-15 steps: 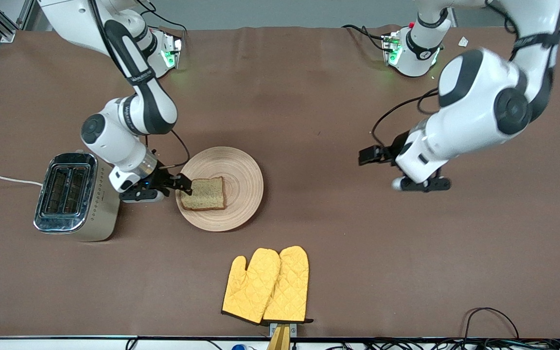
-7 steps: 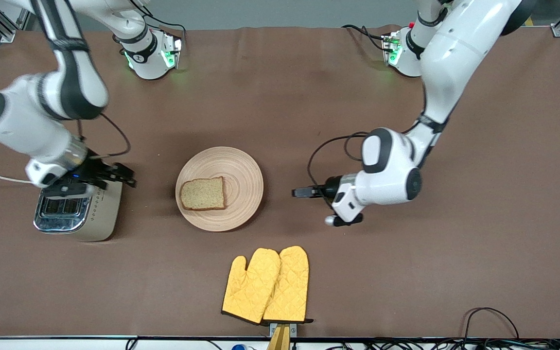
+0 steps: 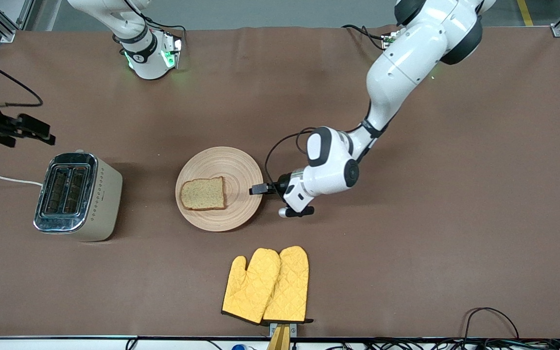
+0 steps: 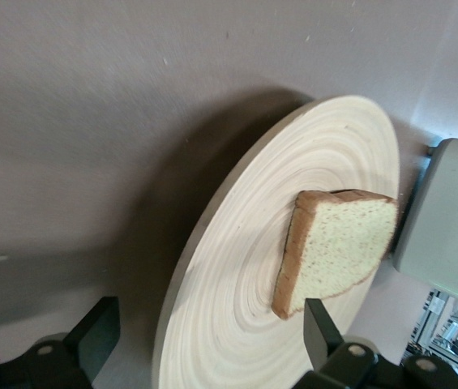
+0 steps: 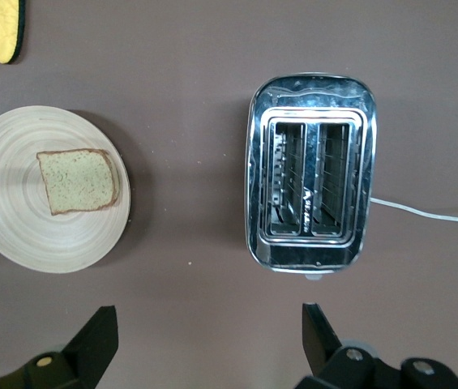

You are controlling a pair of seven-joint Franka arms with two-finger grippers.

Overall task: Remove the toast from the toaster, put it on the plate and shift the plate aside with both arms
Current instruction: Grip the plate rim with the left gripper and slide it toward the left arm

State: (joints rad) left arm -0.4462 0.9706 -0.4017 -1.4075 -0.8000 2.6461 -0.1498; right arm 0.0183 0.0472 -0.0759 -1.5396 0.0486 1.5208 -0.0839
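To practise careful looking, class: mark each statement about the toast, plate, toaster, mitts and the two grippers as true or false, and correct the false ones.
1. The toast lies on the plate. True.
2. The left gripper is at the plate's rim, on the side toward the left arm's end of the table. True.
3. A slice of bread sits in the toaster. False: both slots are empty in the right wrist view.
4. The right gripper is shut on the toast. False: it is open, up over the table near the toaster, holding nothing.
5. The yellow oven mitts lie nearer to the front camera than the plate. True.
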